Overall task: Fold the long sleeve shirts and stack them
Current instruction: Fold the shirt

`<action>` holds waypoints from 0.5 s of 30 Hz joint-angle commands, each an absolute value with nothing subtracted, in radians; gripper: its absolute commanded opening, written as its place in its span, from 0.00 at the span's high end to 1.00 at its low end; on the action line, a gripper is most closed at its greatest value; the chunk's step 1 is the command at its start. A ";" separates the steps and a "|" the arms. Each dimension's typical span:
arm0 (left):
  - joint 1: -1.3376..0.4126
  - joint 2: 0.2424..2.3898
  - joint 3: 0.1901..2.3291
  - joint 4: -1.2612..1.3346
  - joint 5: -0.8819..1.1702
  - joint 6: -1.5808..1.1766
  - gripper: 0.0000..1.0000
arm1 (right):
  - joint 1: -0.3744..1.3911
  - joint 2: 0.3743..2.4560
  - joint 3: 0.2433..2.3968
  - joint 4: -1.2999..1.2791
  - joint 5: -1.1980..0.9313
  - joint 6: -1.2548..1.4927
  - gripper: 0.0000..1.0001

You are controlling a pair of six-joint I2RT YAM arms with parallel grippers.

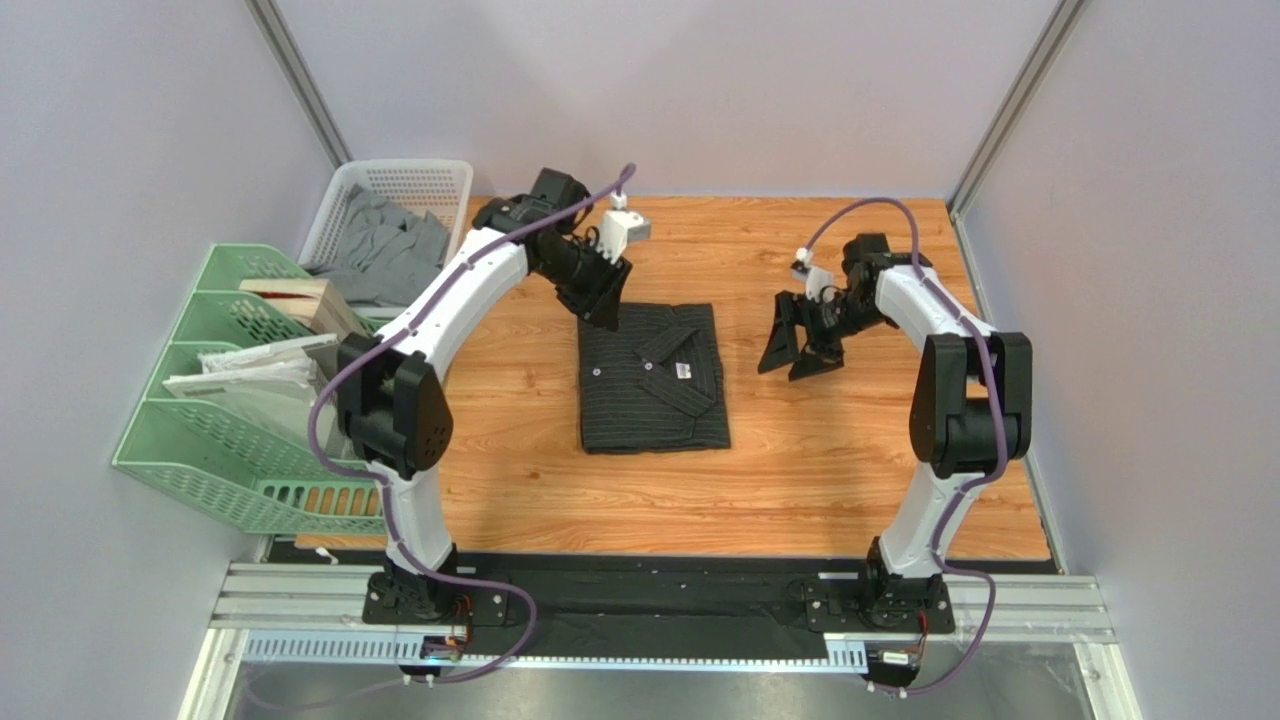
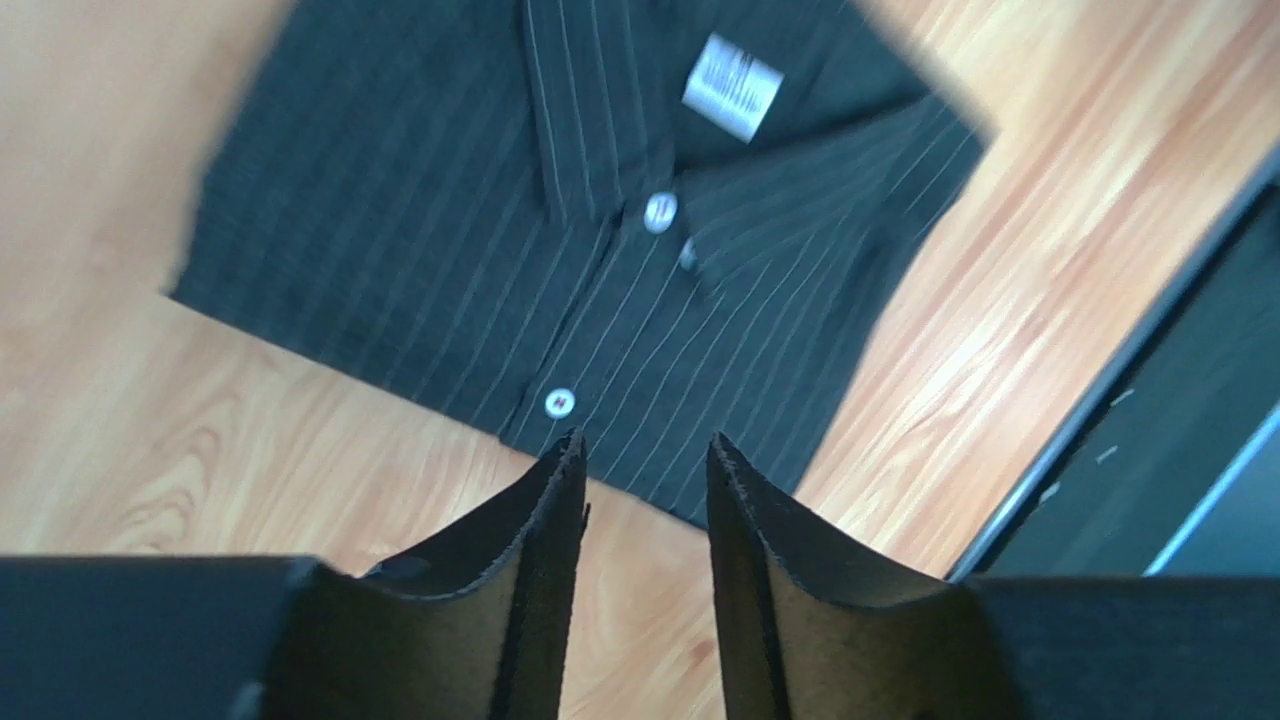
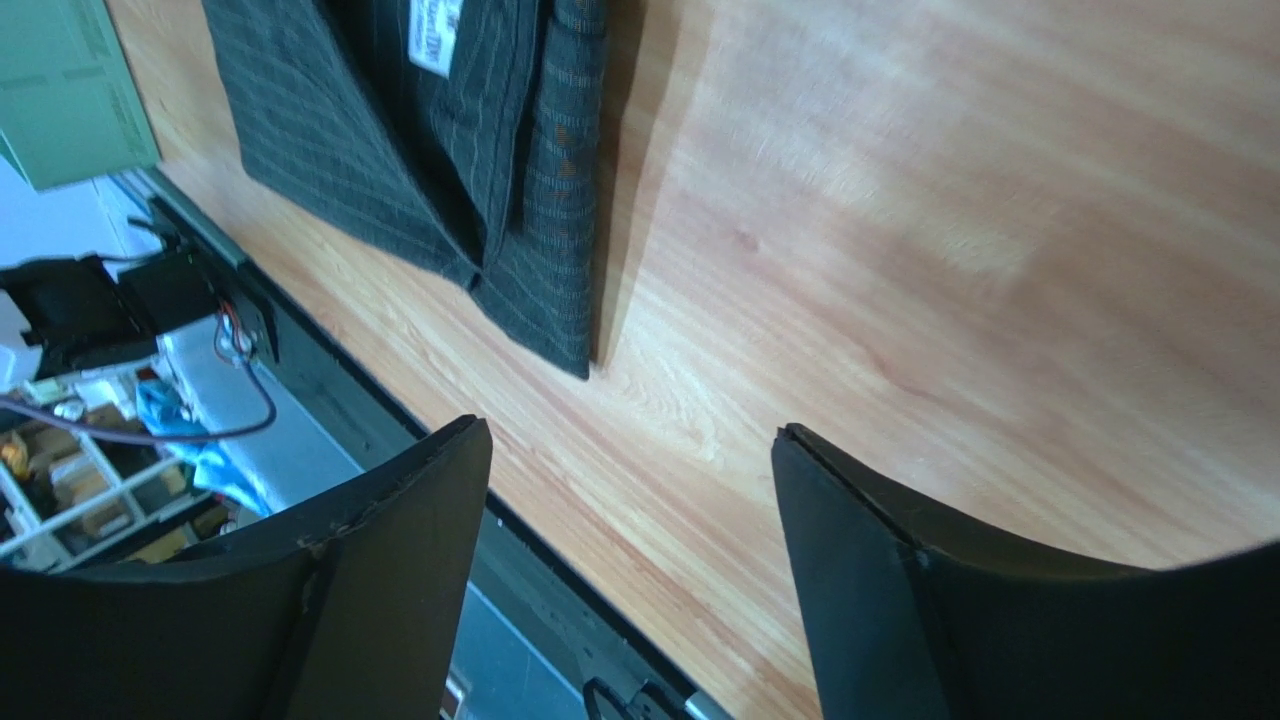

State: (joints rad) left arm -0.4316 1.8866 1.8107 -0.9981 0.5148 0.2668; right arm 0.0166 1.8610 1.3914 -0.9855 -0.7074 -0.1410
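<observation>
A folded charcoal pinstriped long sleeve shirt (image 1: 652, 378) lies as a dark rectangle in the middle of the wooden table, collar toward the right. It fills the top of the left wrist view (image 2: 571, 255), with buttons and a white label showing, and the upper left of the right wrist view (image 3: 436, 165). My left gripper (image 1: 604, 308) hovers over the shirt's far left corner, jaws a little apart and empty (image 2: 643, 458). My right gripper (image 1: 796, 357) is wide open and empty to the right of the shirt, above bare wood (image 3: 631, 435).
A white basket (image 1: 394, 210) with grey clothing stands at the back left. A green file rack (image 1: 226, 390) holding papers and a box stands along the left side. The table's front edge and metal rail (image 1: 661, 600) run by the arm bases.
</observation>
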 commanded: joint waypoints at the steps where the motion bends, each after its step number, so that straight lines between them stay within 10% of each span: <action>1: -0.491 2.011 1.737 -1.118 0.396 0.453 0.61 | 0.021 1.806 1.347 -1.005 -0.738 -0.163 0.33; 15: -0.804 2.338 2.102 -1.103 0.603 0.068 0.81 | -0.172 1.735 1.373 -1.075 -0.736 -0.117 0.50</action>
State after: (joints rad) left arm -0.6907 2.2868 1.8851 -1.1370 0.4118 0.2607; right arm -0.1459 1.7935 1.3178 -1.0515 -0.7544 -0.1387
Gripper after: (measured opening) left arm 0.167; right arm 0.494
